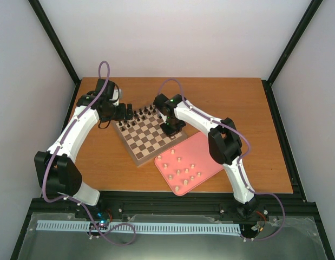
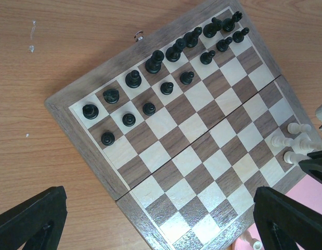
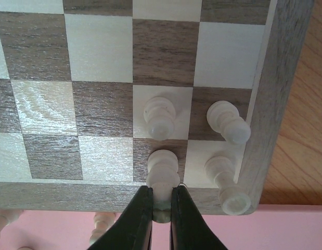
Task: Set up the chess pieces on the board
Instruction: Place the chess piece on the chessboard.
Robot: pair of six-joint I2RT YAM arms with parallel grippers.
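Right gripper (image 3: 161,204) is clamped shut on one of the chess pieces (image 3: 162,172), its two dark fingers pinching the top at the lower centre of the right wrist frame. Whether that piece rests on the board (image 3: 98,62) or is held just above it cannot be determined. Left gripper (image 2: 158,219) stands released, fingers spread toward the lower left and lower right corners of its frame, grasping nothing. White chess pieces are small, pale cream turned wood with rounded heads and flared bases, each narrower than a square. Board is wooden, checkered in dark brown and cream with a plain wooden border, and is set at an angle on the table (image 1: 254,108), left of centre in the top frame. Right wrist view alone shows the grip, and four pale pieces in a two-by-two block at the board's corner, lower right of the frame, the held one included. Left wrist view alone permits a count of the dark pieces (image 2: 154,62): sixteen, in two diagonal rows along the board's upper edge. The same four pale pieces appear at that frame's right margin. Top view alone shows the whole pink tray (image 1: 202,149), just beside the board's lower right edge, carrying loose pale pieces: roughly a dozen, exact number not resolvable at that size.
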